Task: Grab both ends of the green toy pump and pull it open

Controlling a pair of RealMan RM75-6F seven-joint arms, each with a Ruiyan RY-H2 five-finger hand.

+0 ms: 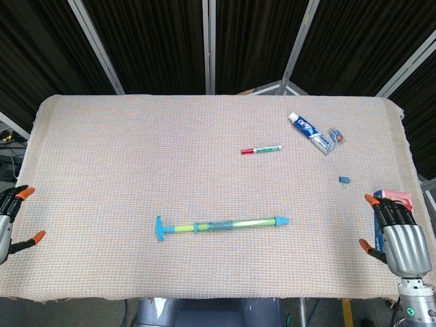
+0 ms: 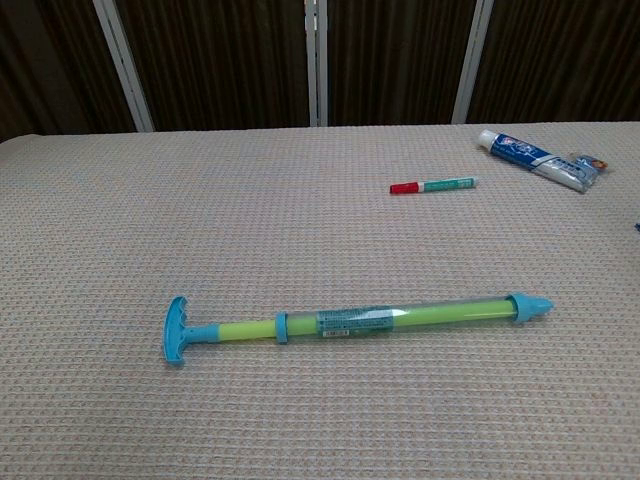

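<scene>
The green toy pump (image 1: pixel 221 225) (image 2: pixel 355 321) lies flat near the table's front edge, its blue T-handle (image 1: pixel 160 228) (image 2: pixel 178 330) to the left and its blue nozzle (image 1: pixel 281 221) (image 2: pixel 530 307) to the right. My left hand (image 1: pixel 10 221) shows at the far left edge of the head view, fingers apart and holding nothing. At the far right edge my right hand (image 1: pixel 398 235) is level with fingers spread, also holding nothing. Both hands are well away from the pump. The chest view shows neither hand.
A red and white marker (image 1: pixel 261 149) (image 2: pixel 432 185) lies beyond the pump. A toothpaste tube (image 1: pixel 311 133) (image 2: pixel 532 158) sits at the back right, with a small blue piece (image 1: pixel 345 180) nearer the right hand. A red packet (image 1: pixel 397 196) lies by the right edge.
</scene>
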